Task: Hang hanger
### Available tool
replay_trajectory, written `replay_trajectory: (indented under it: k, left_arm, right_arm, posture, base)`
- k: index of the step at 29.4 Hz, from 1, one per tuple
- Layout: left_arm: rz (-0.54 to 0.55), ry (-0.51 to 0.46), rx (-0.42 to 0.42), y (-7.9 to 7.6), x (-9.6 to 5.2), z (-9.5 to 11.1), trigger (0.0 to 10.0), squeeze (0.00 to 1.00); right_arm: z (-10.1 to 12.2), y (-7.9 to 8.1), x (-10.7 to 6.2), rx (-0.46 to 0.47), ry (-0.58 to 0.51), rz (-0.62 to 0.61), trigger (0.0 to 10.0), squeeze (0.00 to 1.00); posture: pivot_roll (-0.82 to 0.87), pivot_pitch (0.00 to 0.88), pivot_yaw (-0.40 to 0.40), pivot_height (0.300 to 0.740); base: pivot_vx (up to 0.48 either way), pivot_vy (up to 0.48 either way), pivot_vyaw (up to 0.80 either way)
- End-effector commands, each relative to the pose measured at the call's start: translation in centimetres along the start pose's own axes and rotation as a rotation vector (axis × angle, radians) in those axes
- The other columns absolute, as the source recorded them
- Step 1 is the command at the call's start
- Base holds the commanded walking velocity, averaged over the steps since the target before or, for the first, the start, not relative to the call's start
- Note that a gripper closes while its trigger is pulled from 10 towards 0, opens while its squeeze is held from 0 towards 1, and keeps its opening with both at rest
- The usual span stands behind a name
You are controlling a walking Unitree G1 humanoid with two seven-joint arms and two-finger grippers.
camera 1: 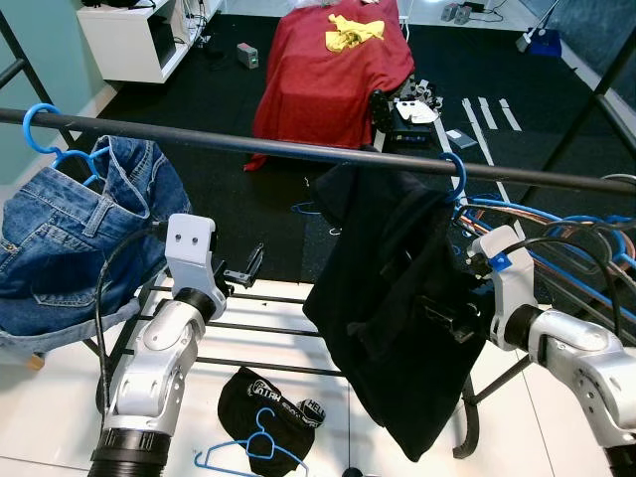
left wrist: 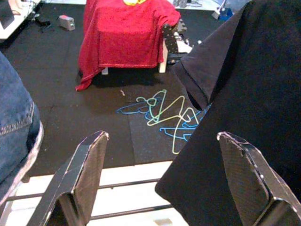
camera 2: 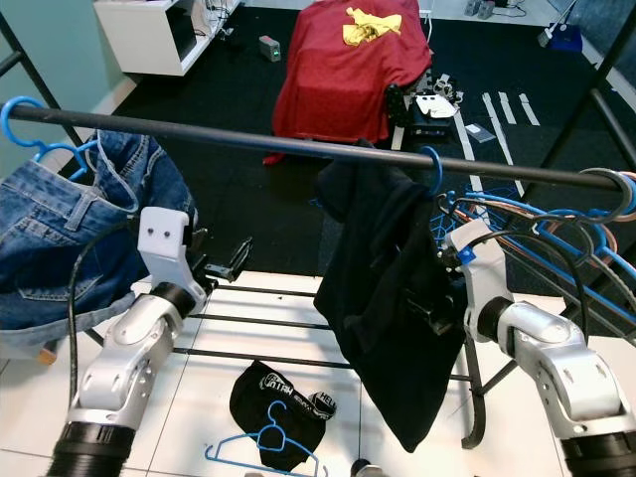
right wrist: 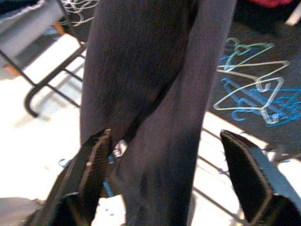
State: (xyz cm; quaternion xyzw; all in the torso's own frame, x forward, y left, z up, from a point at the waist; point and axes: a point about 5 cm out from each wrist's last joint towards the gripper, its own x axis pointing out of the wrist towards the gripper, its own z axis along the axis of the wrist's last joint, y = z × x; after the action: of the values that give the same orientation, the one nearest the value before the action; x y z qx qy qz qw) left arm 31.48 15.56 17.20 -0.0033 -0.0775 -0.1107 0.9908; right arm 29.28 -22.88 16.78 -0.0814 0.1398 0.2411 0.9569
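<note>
Blue hanger point(camera 1: 457, 177) hooked on rail point(camera 1: 248, 145), centre right, carrying black shirt point(camera 1: 397, 298). Right gripper point(right wrist: 169, 181) jaws wide apart, shirt hanging between them. Left gripper point(left wrist: 164, 179) jaws wide, empty, beside shirt, lower centre.

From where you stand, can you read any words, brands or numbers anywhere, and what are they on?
White lettering runs round the black cap lying on the floor under the rack; it is too small and blurred to read for certain.
The yellow thing on the red cover is a crumpled cloth, with no legible words.
Nothing else here carries readable text.
</note>
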Motion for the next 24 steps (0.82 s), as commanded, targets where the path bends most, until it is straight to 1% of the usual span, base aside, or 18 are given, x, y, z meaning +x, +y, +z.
replay_trajectory:
  k: [1, 6, 7, 8, 9, 10, 11, 12, 16, 18, 19, 20, 21, 23, 24]
  left_arm:
    - [-0.004, 0.03, 0.019, 0.3, -0.5, -0.4, 10.0, 0.0]
    - [-0.008, 0.032, 0.023, 0.3, -0.6, -0.4, 10.0, 0.0]
    - [-0.006, 0.032, 0.027, 0.4, -0.7, -0.2, 10.0, 0.0]
    - [-0.006, 0.032, 0.031, 0.5, -0.7, -0.1, 10.0, 0.0]
    - [-0.006, 0.032, 0.031, 0.5, -0.7, -0.1, 10.0, 0.0]
    - [-0.007, 0.031, 0.033, 0.5, -0.7, 0.0, 10.0, 0.0]
    - [-0.007, 0.031, 0.033, 0.5, -0.7, 0.0, 10.0, 0.0]
    - [-0.009, 0.03, 0.033, 0.4, -0.6, 0.1, 10.0, 0.0]
    - [-0.015, 0.023, 0.027, 0.2, -0.3, 0.2, 10.0, 0.0]
    - [-0.015, 0.023, 0.027, 0.2, -0.3, 0.2, 10.0, 0.0]
    - [-0.012, 0.019, 0.023, 0.2, -0.1, 0.3, 10.0, 0.0]
    - [-0.012, 0.019, 0.023, 0.2, -0.1, 0.3, 10.0, 0.0]
    - [-0.008, 0.013, 0.018, 0.3, 0.1, 0.5, 10.0, 0.0]
    - [-0.008, 0.013, 0.018, 0.3, 0.1, 0.5, 10.0, 0.0]
    - [-0.018, 0.001, 0.009, 0.5, 0.3, 0.8, 10.0, 0.0]
  right_arm:
    - [-0.3, -0.3, 0.0, 0.01, -0.005, 0.0, 4.8, 0.0]
    - [-0.2, -0.6, 0.4, -0.005, -0.008, -0.011, 4.8, 0.0]
    - [0.0, -1.3, 0.5, -0.021, -0.008, -0.062, 0.0, 0.0]
    - [0.2, -1.8, 0.6, -0.032, -0.009, -0.104, 0.0, 0.0]
    - [0.2, -1.8, 0.6, -0.032, -0.009, -0.104, 0.0, 0.0]
    - [0.3, -2.3, 0.6, -0.046, -0.009, -0.138, 0.0, 0.0]
    - [0.3, -2.3, 0.6, -0.046, -0.009, -0.138, 0.0, 0.0]
    - [0.3, -2.7, 0.5, -0.049, -0.013, -0.163, 0.0, 0.0]
    - [0.3, -3.2, 0.2, -0.069, -0.026, -0.195, 0.0, 0.0]
    - [0.3, -3.2, 0.2, -0.069, -0.026, -0.195, 0.0, 0.0]
    - [0.1, -3.7, -0.2, -0.135, -0.016, -0.223, 0.0, 0.0]
    - [0.1, -3.7, -0.2, -0.135, -0.016, -0.223, 0.0, 0.0]
    - [0.2, -3.9, -0.8, -0.177, -0.026, -0.233, 0.0, 0.0]
    - [0.2, -3.9, -0.8, -0.177, -0.026, -0.233, 0.0, 0.0]
    - [1.1, -3.8, -1.6, -0.202, -0.068, -0.202, 0.0, 0.0]
  posture:
    - [-0.03, 0.249, -0.009, 0.74]
    - [-0.03, 0.249, -0.009, 0.74]
    - [-0.01, 0.252, -0.006, 0.74]
    - [-0.01, 0.252, -0.005, 0.74]
    - [-0.01, 0.252, -0.005, 0.74]
    - [-0.01, 0.252, -0.002, 0.74]
    - [-0.01, 0.252, -0.002, 0.74]
    - [-0.02, 0.248, -0.002, 0.74]
    - [-0.02, 0.245, -0.002, 0.74]
    - [-0.02, 0.245, -0.002, 0.74]
    - [-0.03, 0.221, -0.007, 0.74]
    - [-0.03, 0.221, -0.007, 0.74]
    - [-0.04, 0.213, -0.009, 0.74]
    - [-0.04, 0.213, -0.009, 0.74]
    - [-0.05, 0.205, -0.014, 0.74]
  base:
    - [0.0, 0.0, 0.0]
    - [0.0, 0.0, 0.0]
    - [0.0, 0.0, 0.0]
    - [0.0, 0.0, 0.0]
    - [0.0, 0.0, 0.0]
    - [0.0, 0.0, 0.0]
    - [0.0, 0.0, 0.0]
    - [0.0, 0.0, 0.0]
    - [0.0, 0.0, 0.0]
    - [0.0, 0.0, 0.0]
    - [0.0, 0.0, 0.0]
    - [0.0, 0.0, 0.0]
    - [0.0, 0.0, 0.0]
    - [0.0, 0.0, 0.0]
    - [0.0, 0.0, 0.0]
